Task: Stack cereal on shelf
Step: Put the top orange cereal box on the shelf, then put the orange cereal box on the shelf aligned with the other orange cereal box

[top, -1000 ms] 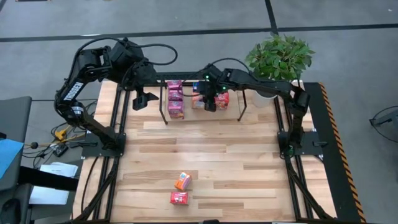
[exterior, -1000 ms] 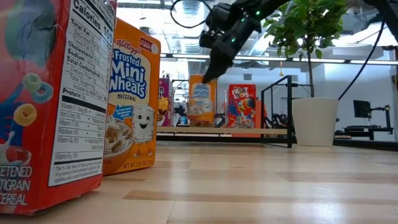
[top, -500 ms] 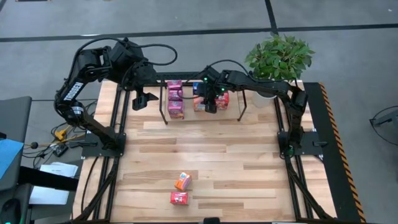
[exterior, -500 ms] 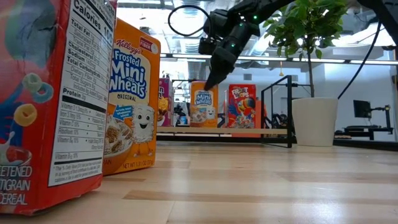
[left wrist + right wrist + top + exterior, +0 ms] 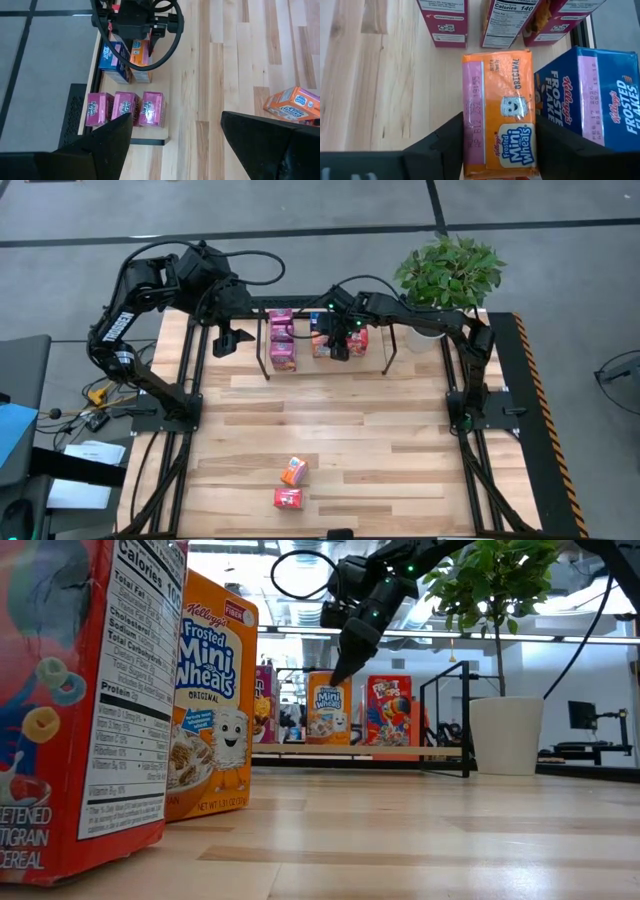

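Observation:
The shelf [image 5: 268, 358] of thin black rods stands at the table's far edge. On its board [image 5: 400, 751] stand three pink cartons [image 5: 282, 340], a blue one [image 5: 590, 95], a red one [image 5: 387, 710] and an orange Mini-Wheats carton [image 5: 328, 708]. My right gripper [image 5: 338, 345] is above the orange carton and shut on it. My left gripper [image 5: 228, 340] hovers open beyond the shelf's left end, touching nothing. Another orange carton [image 5: 293, 471] and a red one [image 5: 288, 498] lie on the table near its near edge. My right gripper [image 5: 499, 150] pinches the orange carton's top end [image 5: 497, 85] between its two fingers [image 5: 440, 150], one on each long side. The fingers come from above, slanting down. The carton stands upright with its bottom on the shelf board [image 5: 330, 747], beside the blue carton.
A potted plant [image 5: 447, 275] stands at the far right, just beyond the shelf's right end; its white pot [image 5: 505, 735] shows in the low view. Bare wood lies between the shelf and the two near cartons [image 5: 210, 710]. Thick black frame rails [image 5: 190, 380] edge the table.
My right gripper has moved down a little over the shelf, carrying the orange carton. The carton, tilted and off the board a second ago, now stands upright on the shelf board beside the red one.

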Controlling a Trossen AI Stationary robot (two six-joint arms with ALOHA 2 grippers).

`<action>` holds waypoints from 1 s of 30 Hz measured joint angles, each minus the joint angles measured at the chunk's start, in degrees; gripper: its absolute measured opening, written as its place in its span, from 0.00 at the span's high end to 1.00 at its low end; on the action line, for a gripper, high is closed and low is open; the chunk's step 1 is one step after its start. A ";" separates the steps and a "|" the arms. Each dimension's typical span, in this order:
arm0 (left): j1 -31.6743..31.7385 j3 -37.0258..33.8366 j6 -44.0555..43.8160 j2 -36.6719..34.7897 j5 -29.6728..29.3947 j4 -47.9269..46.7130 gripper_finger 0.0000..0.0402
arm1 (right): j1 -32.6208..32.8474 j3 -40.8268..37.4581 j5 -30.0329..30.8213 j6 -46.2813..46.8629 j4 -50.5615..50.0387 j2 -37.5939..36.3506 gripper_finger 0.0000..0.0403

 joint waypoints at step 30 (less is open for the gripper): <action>-0.02 0.00 1.53 0.00 -1.38 -0.44 0.26 | 6.74 25.09 -0.50 2.13 -20.13 -0.01 0.38</action>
